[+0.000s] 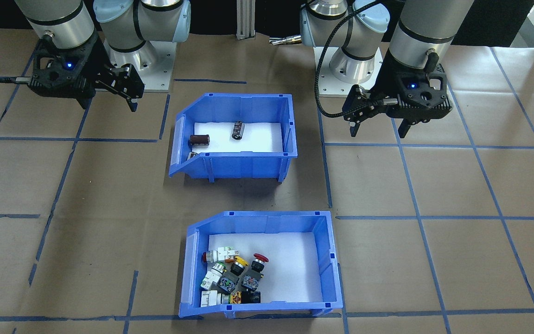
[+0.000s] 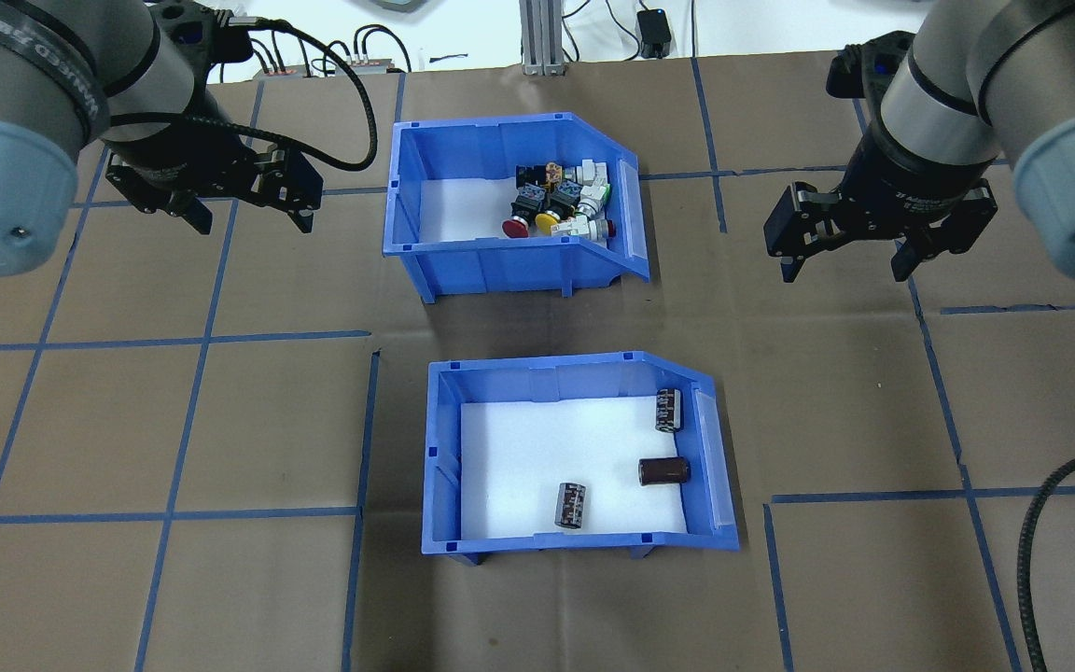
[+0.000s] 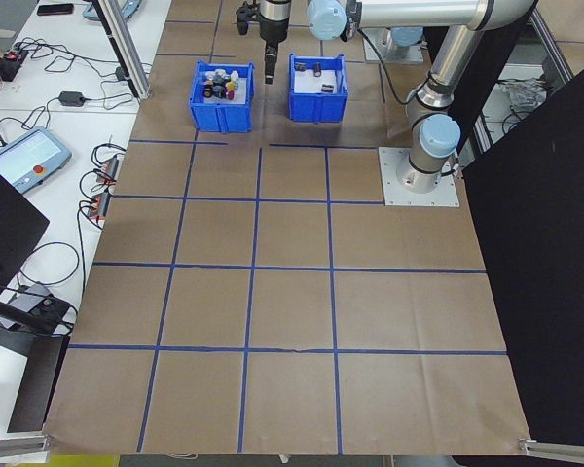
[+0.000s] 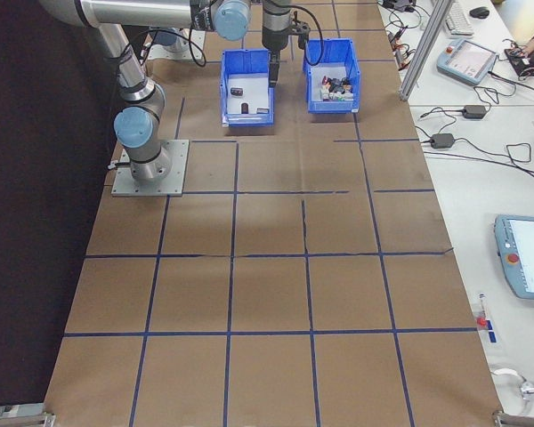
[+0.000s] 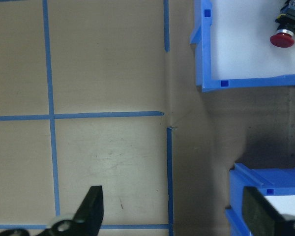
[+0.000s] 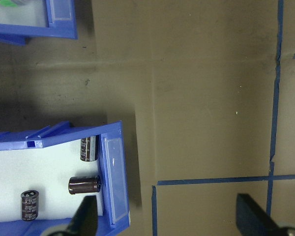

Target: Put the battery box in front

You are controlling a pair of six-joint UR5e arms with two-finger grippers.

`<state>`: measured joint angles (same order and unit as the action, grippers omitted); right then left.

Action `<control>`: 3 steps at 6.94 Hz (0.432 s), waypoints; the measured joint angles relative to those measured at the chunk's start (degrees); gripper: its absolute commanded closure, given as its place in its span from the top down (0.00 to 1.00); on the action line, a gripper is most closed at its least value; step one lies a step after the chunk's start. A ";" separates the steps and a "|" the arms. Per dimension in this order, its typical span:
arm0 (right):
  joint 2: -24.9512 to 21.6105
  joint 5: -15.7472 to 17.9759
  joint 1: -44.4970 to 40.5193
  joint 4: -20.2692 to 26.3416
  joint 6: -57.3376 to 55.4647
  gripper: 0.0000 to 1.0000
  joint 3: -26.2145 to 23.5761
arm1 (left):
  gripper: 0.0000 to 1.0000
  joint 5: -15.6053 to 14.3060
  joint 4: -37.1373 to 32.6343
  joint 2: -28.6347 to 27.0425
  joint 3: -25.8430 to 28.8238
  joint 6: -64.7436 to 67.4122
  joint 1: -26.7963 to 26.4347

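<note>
The battery box [image 2: 537, 371] is a blue bin with a white floor, standing on the table on the robot's side. Inside lie one brown cylinder [image 2: 664, 471] and two black printed ones [image 2: 571, 505]. Its sloped side faces the right arm. My left gripper [image 2: 250, 222] hovers open and empty over bare table, off to the left of the far bin. On the other side my right gripper [image 2: 844, 271] hangs open and empty, beyond the battery box's sloped end. In the right wrist view the battery box [image 6: 110, 172] lies at lower left, and that gripper [image 6: 171, 219] holds nothing.
A second blue bin [image 2: 491, 257] with several colourful push-button switches [image 2: 556, 201] stands just beyond the battery box, a narrow strip of table between them. Brown paper with blue tape lines [image 2: 192, 336] covers the table. Cables and devices lie past the far edge.
</note>
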<state>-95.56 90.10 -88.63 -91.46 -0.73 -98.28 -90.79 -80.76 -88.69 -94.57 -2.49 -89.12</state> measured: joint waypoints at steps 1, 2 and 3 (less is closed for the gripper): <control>0.11 0.01 -0.09 -0.14 0.14 1.00 0.02 | 0.99 0.02 -0.02 0.00 0.00 -0.06 0.00; 0.28 0.04 -0.21 -0.22 0.30 1.00 0.05 | 0.99 0.04 0.03 0.00 0.00 -0.25 0.00; 0.40 0.05 -0.30 -0.38 0.43 1.00 0.08 | 0.99 0.04 0.00 0.03 0.00 -0.55 -0.02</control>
<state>-95.17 90.15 -88.93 -91.85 -0.30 -98.21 -90.75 -80.76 -88.65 -94.57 -3.04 -89.14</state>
